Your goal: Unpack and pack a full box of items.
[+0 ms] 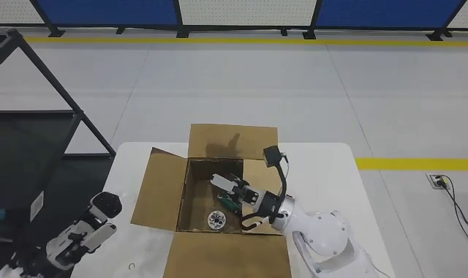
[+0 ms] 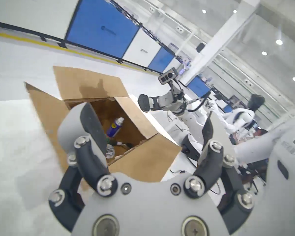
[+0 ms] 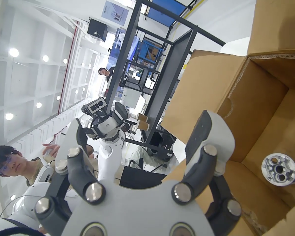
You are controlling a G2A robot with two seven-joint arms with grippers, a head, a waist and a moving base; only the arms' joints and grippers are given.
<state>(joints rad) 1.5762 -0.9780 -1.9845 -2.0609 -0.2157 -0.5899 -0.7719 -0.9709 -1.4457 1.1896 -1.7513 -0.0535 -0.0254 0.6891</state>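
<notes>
Top view: the open box [image 1: 164, 197] sits on the white surface [image 1: 322, 175]. The right hand [image 1: 221, 181] hangs over its mouth, above a metal spool [image 1: 216, 219]. Going deeper, the wrist could catch the near wall and drag the box. The left hand [image 1: 106, 203] is moving well apart at the surface's corner.

Left wrist view: its fingers are spread and empty, aimed toward the box, where a spray can [image 2: 115, 125] lies tilted.

Right wrist view: the right hand [image 3: 141, 124] is apart and holds nothing. The spool sits off to one side, so closing here would likely miss it.
</notes>
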